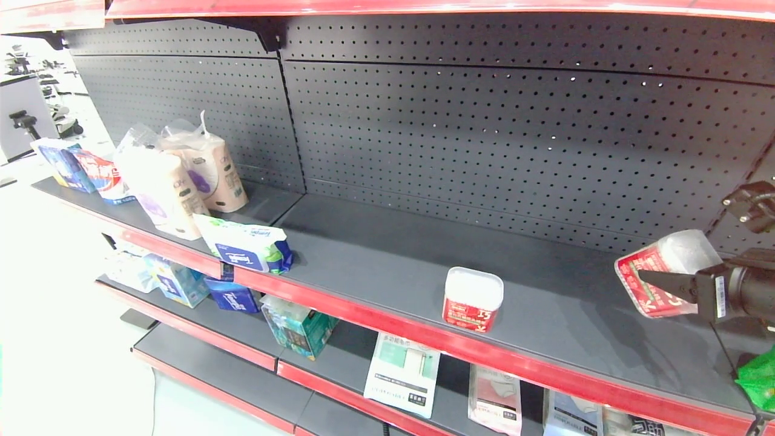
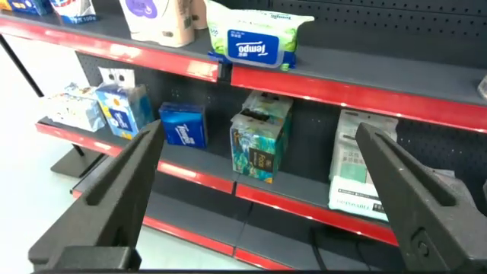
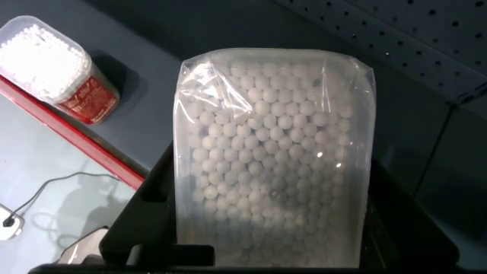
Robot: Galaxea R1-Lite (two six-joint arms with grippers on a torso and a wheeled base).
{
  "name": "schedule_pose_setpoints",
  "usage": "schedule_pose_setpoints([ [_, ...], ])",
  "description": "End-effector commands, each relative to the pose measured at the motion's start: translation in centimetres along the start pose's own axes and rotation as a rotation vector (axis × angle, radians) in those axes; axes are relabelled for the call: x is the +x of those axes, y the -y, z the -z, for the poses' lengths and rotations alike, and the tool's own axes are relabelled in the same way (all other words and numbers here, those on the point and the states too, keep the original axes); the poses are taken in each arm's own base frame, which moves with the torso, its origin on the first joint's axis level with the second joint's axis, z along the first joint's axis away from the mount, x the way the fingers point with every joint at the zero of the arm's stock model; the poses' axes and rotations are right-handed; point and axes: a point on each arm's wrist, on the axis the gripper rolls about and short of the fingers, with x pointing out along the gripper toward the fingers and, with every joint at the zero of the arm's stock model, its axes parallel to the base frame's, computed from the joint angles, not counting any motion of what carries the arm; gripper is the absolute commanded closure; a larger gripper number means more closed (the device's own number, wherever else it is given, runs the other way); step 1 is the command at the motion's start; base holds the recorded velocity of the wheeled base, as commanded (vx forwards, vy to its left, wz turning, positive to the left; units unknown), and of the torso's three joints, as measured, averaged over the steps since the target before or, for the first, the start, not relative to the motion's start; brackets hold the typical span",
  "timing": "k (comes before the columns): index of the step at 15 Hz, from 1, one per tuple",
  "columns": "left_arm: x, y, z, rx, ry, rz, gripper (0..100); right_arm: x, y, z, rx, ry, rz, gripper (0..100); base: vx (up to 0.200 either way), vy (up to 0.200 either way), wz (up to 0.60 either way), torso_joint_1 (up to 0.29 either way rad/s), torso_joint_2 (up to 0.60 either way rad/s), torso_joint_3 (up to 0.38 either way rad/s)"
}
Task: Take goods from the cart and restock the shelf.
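Right gripper [image 1: 660,281] clamps a tub [image 3: 274,152] of, seemingly, cotton buds over the right end of the shelf [image 1: 375,254]; left gripper [image 2: 259,190] gapes wide, empty

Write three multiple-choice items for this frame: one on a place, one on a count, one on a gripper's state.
1. Where is the standing tub?
A) on the upper grey shelf, near its red front edge
B) on the floor
C) on the lowest shelf

2. How many red-labelled tubs appear in the head view?
A) one
B) two
C) four

3. What state is the left gripper in?
A) shut on a tissue pack
B) shut on a tub
C) open, empty

Answers:
1 A: it stands upright just behind the red edge.
2 B: the standing tub plus the held tub in the right gripper.
3 C: its fingers are spread with nothing between them.
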Motion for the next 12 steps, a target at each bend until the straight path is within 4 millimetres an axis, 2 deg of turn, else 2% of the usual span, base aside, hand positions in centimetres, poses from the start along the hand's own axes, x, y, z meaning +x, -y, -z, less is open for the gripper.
schedule_pose_setpoints([
  [1,0.0,0.0,0.0,-0.001,0.001,-0.001,0,1.3,0.1,0.1,-0.006,-0.025,-0.031,100,0.000,0.000,0.00,0.000,0.00,0.000],
  [4,0.0,0.0,0.0,-0.001,0.001,-0.001,0,5.3,0.8,0.0,-0.046,0.034,-0.085,100,0.000,0.000,0.00,0.000,0.00,0.000],
  [6,0.0,0.0,0.0,-0.001,0.001,-0.001,0,6.3,0.9,-0.2,-0.048,0.038,-0.123,100,0.000,0.000,0.00,0.000,0.00,0.000],
  [9,0.0,0.0,0.0,-0.001,0.001,-0.001,0,9.0,0.6,-0.7,-0.092,0.027,-0.200,100,0.000,0.000,0.00,0.000,0.00,0.000],
  [12,0.0,0.0,0.0,-0.001,0.001,-0.001,0,12.0,0.8,-2.2,-0.213,0.064,-0.251,100,0.000,0.000,0.00,0.000,0.00,0.000],
])
